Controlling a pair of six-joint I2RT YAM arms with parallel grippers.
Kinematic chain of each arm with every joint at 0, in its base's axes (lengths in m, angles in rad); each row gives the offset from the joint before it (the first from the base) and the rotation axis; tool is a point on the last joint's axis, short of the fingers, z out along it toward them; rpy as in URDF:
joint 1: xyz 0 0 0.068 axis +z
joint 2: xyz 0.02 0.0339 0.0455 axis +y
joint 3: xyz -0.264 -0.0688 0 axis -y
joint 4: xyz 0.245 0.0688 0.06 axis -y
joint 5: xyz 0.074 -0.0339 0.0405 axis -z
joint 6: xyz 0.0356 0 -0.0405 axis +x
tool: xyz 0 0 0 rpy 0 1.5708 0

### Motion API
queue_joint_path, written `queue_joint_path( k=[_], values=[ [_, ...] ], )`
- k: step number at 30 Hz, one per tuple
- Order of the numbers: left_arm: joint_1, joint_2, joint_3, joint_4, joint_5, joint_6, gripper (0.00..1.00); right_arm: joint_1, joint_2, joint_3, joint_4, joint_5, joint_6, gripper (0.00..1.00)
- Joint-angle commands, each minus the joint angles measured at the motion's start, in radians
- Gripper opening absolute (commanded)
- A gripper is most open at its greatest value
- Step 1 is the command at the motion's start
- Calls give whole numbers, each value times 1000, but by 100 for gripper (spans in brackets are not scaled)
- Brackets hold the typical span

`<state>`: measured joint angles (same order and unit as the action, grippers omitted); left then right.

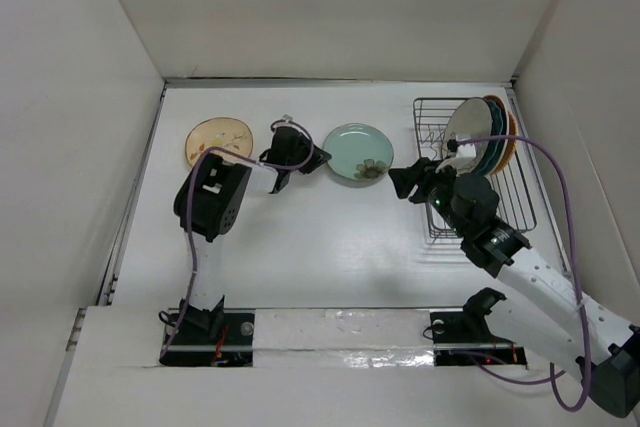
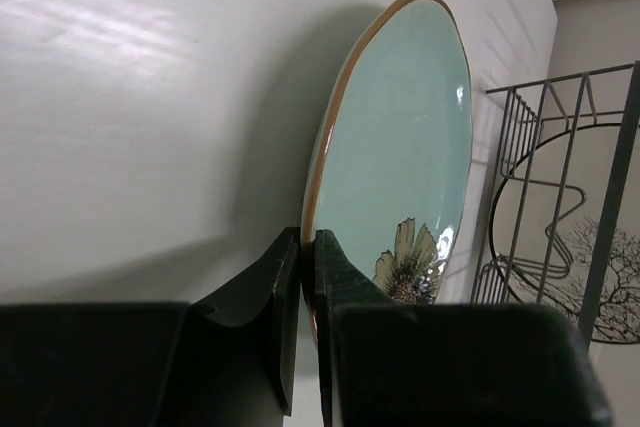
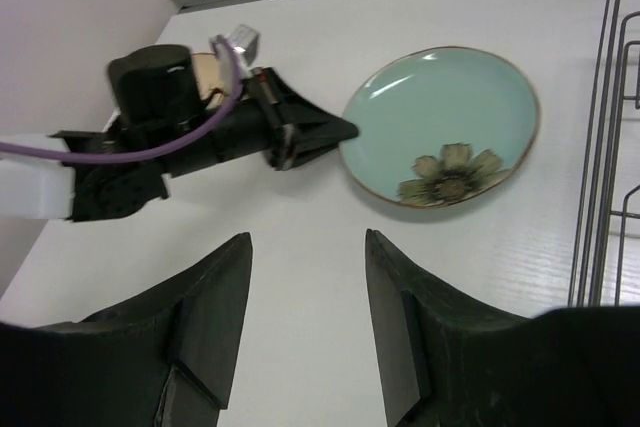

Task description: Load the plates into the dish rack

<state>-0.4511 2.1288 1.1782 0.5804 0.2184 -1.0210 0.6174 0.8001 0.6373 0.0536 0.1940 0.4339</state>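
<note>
A pale green plate (image 1: 358, 152) with a flower drawing lies at the middle of the white table. My left gripper (image 1: 322, 155) is shut on its left rim; the left wrist view shows both fingers (image 2: 285, 287) pinching the brown edge of the plate (image 2: 400, 147). My right gripper (image 1: 402, 181) is open and empty, hovering right of that plate (image 3: 445, 122) and just left of the dish rack (image 1: 520, 202). The black wire rack holds several plates (image 1: 482, 135) standing upright at its far end. A tan floral plate (image 1: 219, 140) lies flat at the far left.
White walls enclose the table on the left, back and right. The rack's wires show at the right edge of both wrist views (image 2: 560, 147) (image 3: 600, 147). A cream plate with a tree drawing (image 2: 600, 247) stands behind the wires. The near half of the rack (image 1: 505, 209) holds nothing.
</note>
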Motion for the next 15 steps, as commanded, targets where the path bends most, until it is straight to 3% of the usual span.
queue_joint_path(
  k=[1,7,11,12,15],
  values=[
    [41,-220,-142,219,-16,29,0,-19,22,12,46,-7,-8,58],
    [61,-387,-349,398,39,-36,0,-65,142,50,69,-68,25,73],
    [61,-409,-368,415,42,-28,0,-85,238,108,69,-77,31,81],
    [61,-537,-437,409,41,-21,0,-97,269,119,71,-77,29,83],
    [61,-648,-480,371,36,5,0,-134,321,172,65,-94,23,87]
  ],
)
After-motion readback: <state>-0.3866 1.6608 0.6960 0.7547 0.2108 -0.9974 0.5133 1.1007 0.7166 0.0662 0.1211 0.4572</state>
